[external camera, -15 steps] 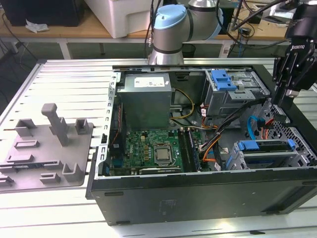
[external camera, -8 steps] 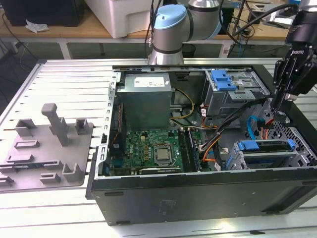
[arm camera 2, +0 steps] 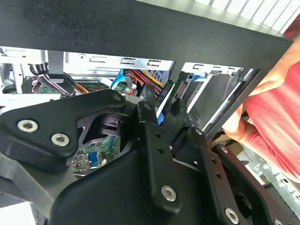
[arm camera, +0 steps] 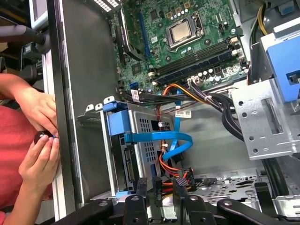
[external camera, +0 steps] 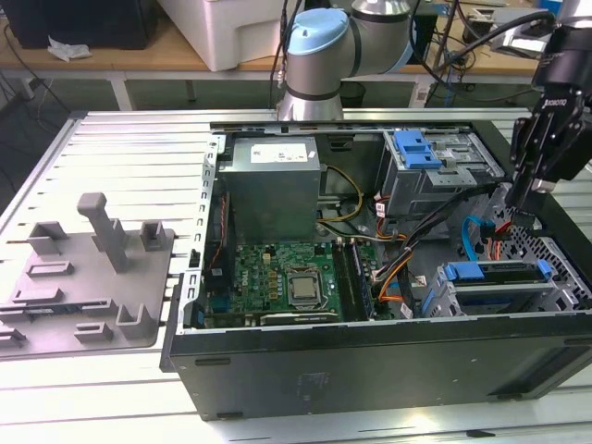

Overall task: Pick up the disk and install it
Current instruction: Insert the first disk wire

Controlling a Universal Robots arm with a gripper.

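Inside the drive cage (external camera: 440, 301), the disk (external camera: 490, 272) shows a blue frame.

Slatted pale metal table (external camera: 120, 139). Open black computer case (external camera: 370, 370) lies on its side directly on table, beneath claw (external camera: 524, 215). Grey plastic fixture plate (external camera: 83, 287) with upright pegs also flat on table, beside case's far end, well apart from claw, toward exterior view's left.
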